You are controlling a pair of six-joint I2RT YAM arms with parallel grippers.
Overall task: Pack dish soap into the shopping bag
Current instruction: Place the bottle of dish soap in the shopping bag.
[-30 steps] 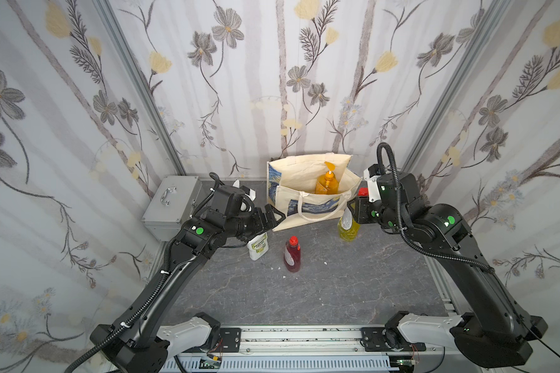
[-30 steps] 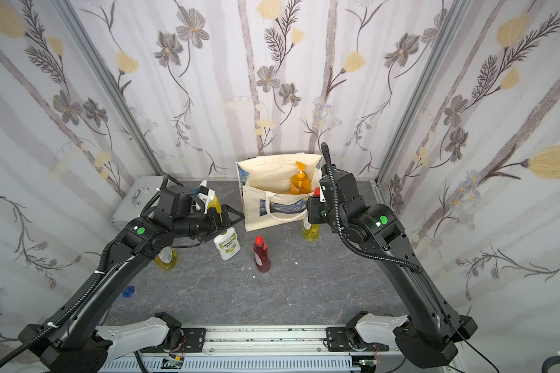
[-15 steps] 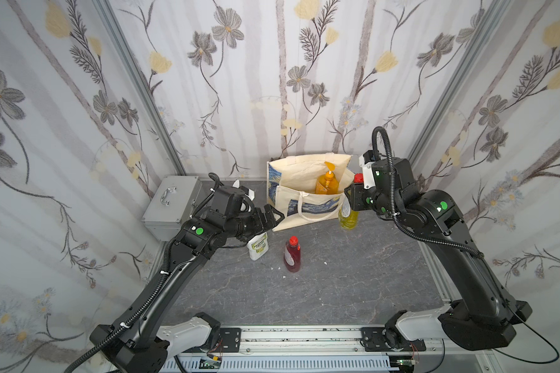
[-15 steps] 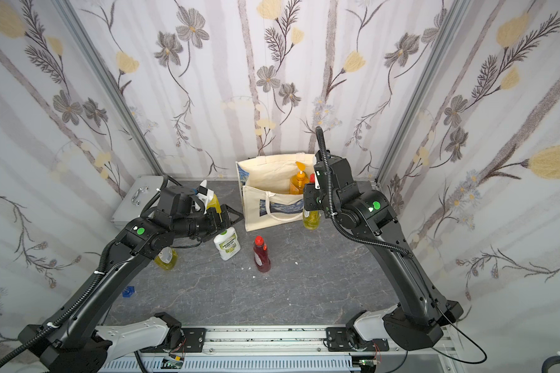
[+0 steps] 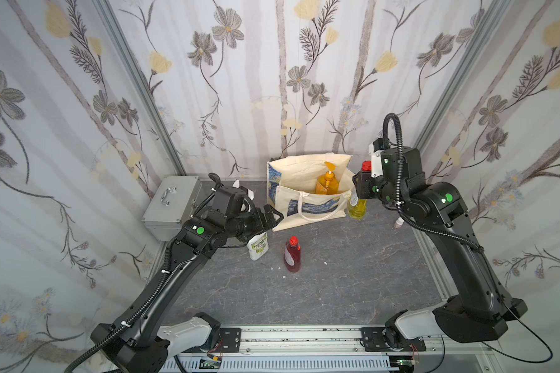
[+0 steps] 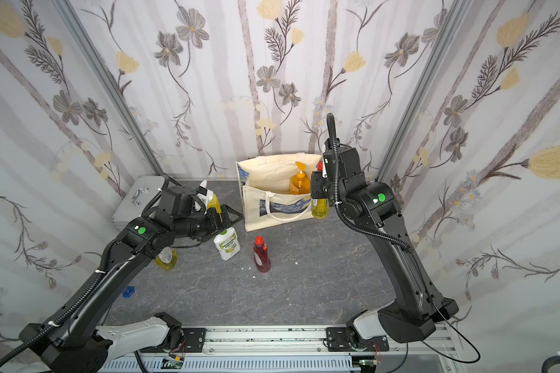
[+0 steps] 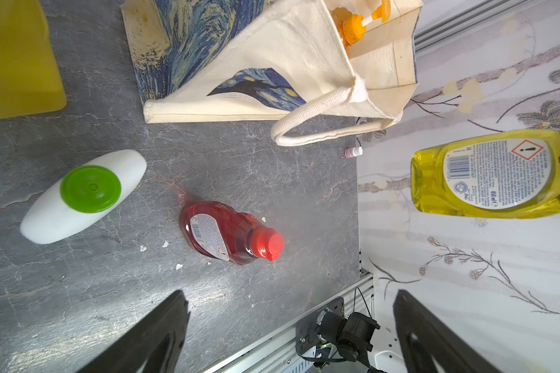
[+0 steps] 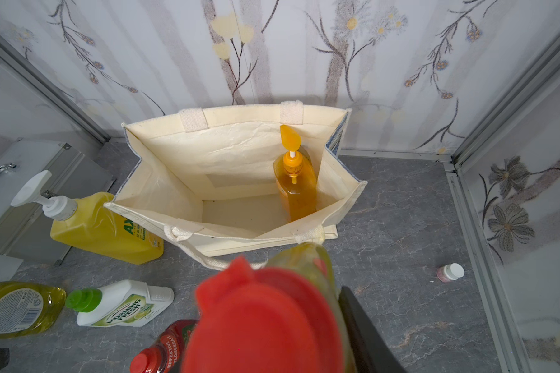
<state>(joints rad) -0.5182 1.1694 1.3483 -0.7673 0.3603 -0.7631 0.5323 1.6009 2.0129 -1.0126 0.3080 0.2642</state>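
One yellow-green bottle [image 5: 357, 208] (likely slick, liquid-heavy) hangs clamped below its cap in the right end effector [image 5: 359, 190]; left end effector [image 5: 271, 215] gapes empty.

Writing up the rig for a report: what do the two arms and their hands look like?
The left arm and right arm are glossy black, with rounded links, a white base segment, a round green dot and a ribbed black cable alongside. The left hand and right hand have flat black angular fingers.
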